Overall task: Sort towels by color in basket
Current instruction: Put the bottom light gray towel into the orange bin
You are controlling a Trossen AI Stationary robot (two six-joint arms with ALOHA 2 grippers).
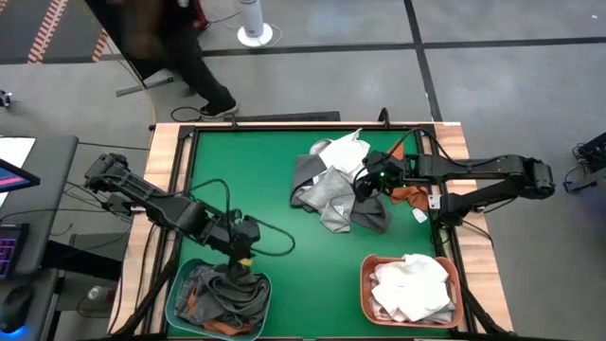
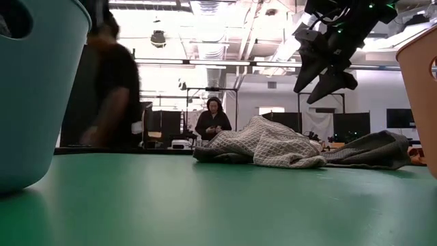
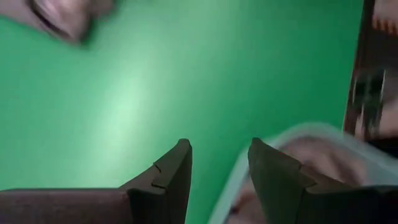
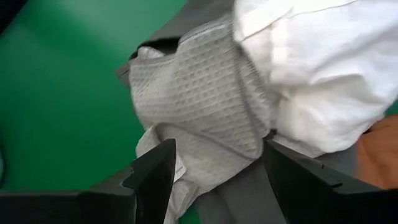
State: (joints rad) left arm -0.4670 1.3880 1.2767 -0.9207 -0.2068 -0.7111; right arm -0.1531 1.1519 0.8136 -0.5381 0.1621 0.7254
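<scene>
A pile of towels [image 1: 336,185] lies on the green table right of centre: a light grey waffle one [image 4: 199,93], a white one [image 4: 317,74], a dark grey one [image 1: 305,175] and a rust orange one [image 1: 409,196]. My right gripper [image 2: 321,72] hangs open just above the pile, touching nothing. Over the far rim of the teal basket [image 1: 218,298], which holds dark grey and orange towels, my left gripper [image 1: 242,258] is open; its fingers [image 3: 168,180] are empty. White towels fill the orange basket [image 1: 412,289].
Both baskets stand at the table's near edge, teal [image 2: 34,89] on the left and orange [image 2: 420,96] on the right, with bare green table between them. A person [image 1: 170,47] moves past the far left corner; other people show in the room behind.
</scene>
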